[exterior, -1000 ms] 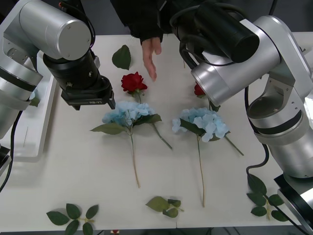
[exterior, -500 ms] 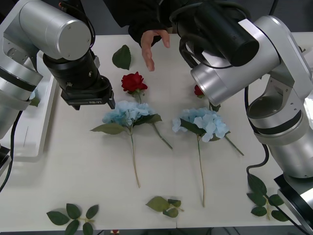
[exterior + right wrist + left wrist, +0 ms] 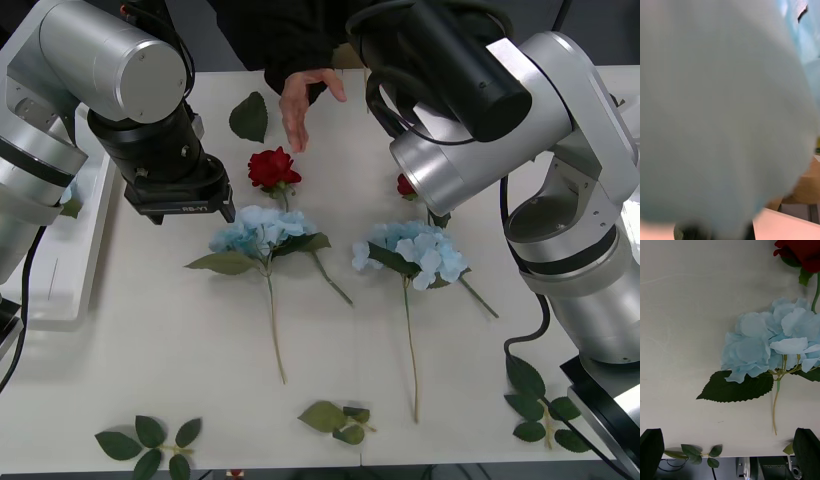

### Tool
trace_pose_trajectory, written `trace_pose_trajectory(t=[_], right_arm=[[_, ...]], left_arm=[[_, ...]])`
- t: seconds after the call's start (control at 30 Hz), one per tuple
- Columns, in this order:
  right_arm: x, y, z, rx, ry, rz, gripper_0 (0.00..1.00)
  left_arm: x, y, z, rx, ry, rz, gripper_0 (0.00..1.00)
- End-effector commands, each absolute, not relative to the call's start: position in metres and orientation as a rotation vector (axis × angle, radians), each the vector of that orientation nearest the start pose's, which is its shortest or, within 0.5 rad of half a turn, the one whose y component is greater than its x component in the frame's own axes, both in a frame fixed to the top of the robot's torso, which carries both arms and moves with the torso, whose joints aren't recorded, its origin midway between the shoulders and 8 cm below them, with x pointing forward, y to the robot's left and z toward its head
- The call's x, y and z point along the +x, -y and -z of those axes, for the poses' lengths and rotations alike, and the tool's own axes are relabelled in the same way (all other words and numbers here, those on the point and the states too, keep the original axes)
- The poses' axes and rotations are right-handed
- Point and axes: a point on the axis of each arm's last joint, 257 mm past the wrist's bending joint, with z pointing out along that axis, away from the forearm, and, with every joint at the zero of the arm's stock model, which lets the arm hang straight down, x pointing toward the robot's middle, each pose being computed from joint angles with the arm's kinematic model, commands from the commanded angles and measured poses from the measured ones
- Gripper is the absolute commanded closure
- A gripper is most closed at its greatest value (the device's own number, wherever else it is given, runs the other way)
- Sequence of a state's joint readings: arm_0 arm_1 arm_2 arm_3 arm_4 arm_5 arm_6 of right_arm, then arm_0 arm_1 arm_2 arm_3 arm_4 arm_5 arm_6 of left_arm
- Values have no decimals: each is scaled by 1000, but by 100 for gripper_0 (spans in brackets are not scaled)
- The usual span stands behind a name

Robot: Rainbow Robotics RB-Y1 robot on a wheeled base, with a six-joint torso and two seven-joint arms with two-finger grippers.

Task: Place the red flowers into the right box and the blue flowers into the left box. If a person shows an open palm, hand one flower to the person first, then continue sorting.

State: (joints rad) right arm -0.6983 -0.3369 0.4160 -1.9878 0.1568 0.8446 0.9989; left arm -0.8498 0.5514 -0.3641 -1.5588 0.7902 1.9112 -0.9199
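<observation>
Two blue flowers lie mid-table, one (image 3: 262,230) on the left and one (image 3: 415,250) on the right. A red flower (image 3: 273,168) lies just beyond the left one, and another red flower (image 3: 406,185) peeks out from under my right arm (image 3: 470,130). A person's hand (image 3: 300,100) reaches in from the far edge with the palm open. My left arm's wrist (image 3: 180,195) hovers left of the left blue flower (image 3: 767,348). The left gripper (image 3: 730,444) is open and holds nothing. The left box (image 3: 55,285) sits on the table's left side. A white strip of the right box (image 3: 630,225) shows at the right.
A single green leaf (image 3: 249,116) lies near the person's hand. Loose leaf sprigs lie along the near edge at the left (image 3: 150,445), the middle (image 3: 338,420) and the right (image 3: 535,400). The right wrist view is blurred by a pale mass close to the lens.
The person's hand has drawn back toward the far edge and turned its palm more open. Both arms and all the flowers have stayed almost still.
</observation>
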Motion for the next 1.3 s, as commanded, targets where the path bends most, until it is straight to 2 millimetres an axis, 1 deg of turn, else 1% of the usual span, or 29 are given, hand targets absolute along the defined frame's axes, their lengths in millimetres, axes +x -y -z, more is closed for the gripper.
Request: trace_pose_trajectory(t=[0.03, 0.77, 0.8, 0.83, 0.87, 0.93, 1.1, 1.13, 1.17, 1.23, 1.3], right_arm=[[552, 12, -119, -279, -1331, -278, 100], [552, 14, -118, -260, -1337, -297, 100], [552, 13, -119, -260, -1335, -300, 98], [552, 12, -118, -260, -1339, -306, 87], [552, 13, -117, -259, -1343, -308, 73], [553, 14, -117, -257, -1345, -311, 50], [553, 16, -119, -247, -1343, -315, 25], [554, 16, -118, -246, -1346, -316, 22], [553, 16, -119, -246, -1344, -320, 21], [553, 20, -116, -240, -1357, -339, 15], [549, 26, -114, -242, -1368, -365, 14]], left_arm=[[476, -170, 179, 128, -2899, 28, 0], [478, -172, 185, 136, -2891, 24, 0], [479, -172, 184, 136, -2888, 22, 0], [478, -172, 185, 136, -2891, 24, 0], [478, -172, 184, 138, -2890, 26, 0], [477, -172, 185, 137, -2893, 24, 0], [478, -172, 184, 136, -2889, 25, 0], [478, -172, 185, 136, -2891, 27, 0], [478, -172, 184, 136, -2889, 25, 0], [478, -172, 184, 136, -2889, 25, 0], [478, -172, 184, 136, -2889, 25, 0]])
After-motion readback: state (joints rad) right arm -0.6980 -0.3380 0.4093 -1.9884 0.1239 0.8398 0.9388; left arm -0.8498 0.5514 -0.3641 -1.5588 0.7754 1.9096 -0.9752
